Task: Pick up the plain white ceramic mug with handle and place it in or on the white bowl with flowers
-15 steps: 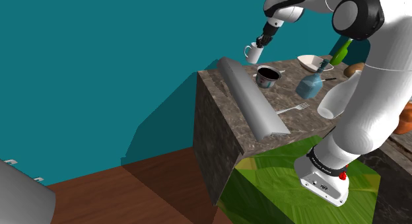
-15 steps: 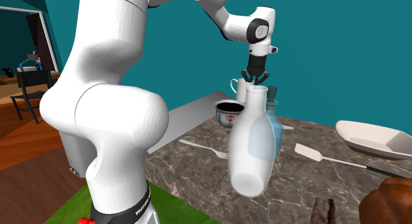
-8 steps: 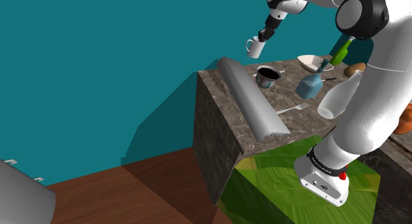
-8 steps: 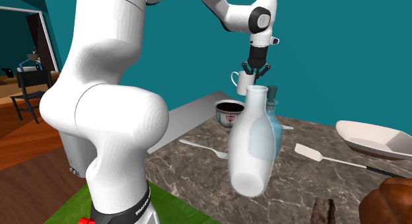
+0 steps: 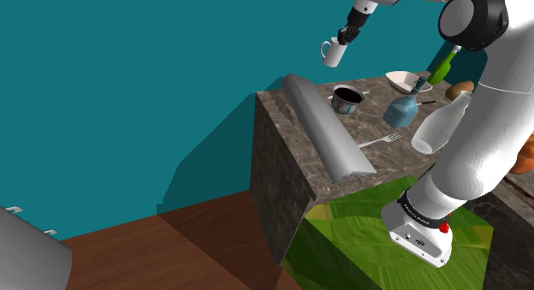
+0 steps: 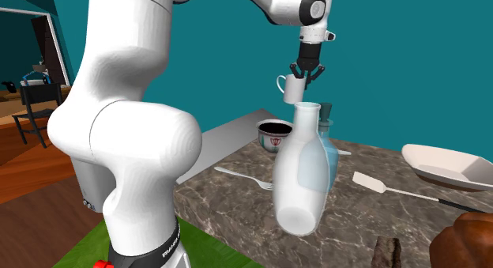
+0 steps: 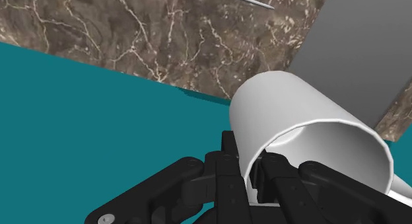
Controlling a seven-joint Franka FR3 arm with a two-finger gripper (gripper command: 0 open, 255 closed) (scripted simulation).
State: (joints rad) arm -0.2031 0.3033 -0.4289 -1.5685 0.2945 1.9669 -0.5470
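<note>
— Holding anything, that claw [image 5: 348, 33]?
— Yes. Its fingers pinch the rim of the white mug [image 5: 333, 51], which hangs upright in the air, high over the far edge of the marble desk [image 5: 282, 160].
— And the white bowl [image 5: 399, 78]?
— Resting on the desk, below the mug, to the left of a blue bottle in the shoulder view. The bowl is dark inside.
</note>
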